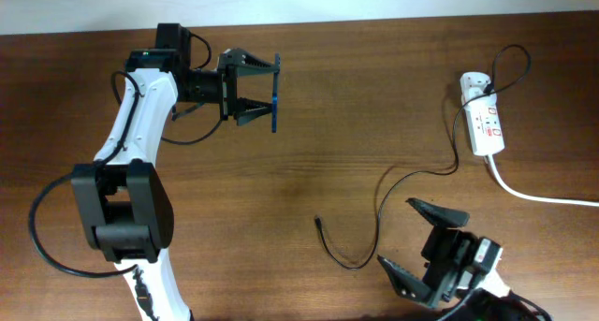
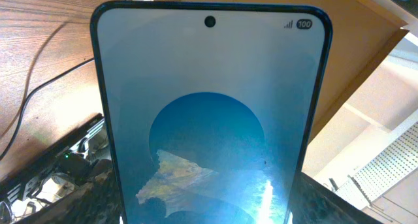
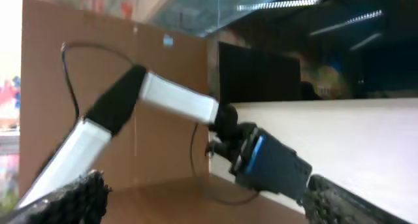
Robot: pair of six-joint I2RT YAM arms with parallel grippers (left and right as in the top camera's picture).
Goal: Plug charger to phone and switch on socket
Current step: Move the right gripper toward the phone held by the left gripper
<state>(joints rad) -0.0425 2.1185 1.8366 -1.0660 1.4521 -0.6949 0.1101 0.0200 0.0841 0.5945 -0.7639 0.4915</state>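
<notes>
Two tools showed. The left tool [image 1: 270, 89], toward the far-left corner of the surface [image 1: 281, 185], was clamped on the phone [image 2: 209, 119], its fingers on the two long sides. The phone was held on a slant, long axis running far to near and camera-hole end tilted down toward the far edge. Its lit screen was turned back toward the wrist and the left edge. From above only its thin blue edge showed, running far to near. The right tool [image 1: 394, 231] sat by the near edge toward the right corner, fingers spread wide, holding nothing. The charger [image 1: 378, 209] lay loose just beside it. Its connector tip [image 1: 319, 222] pointed roughly at the far edge, well apart from the phone. The cable ran on to the socket [image 1: 484, 120] near the right edge, whose long axis ran far to near. Its white cord [image 1: 538, 196] trailed off the right edge.
</notes>
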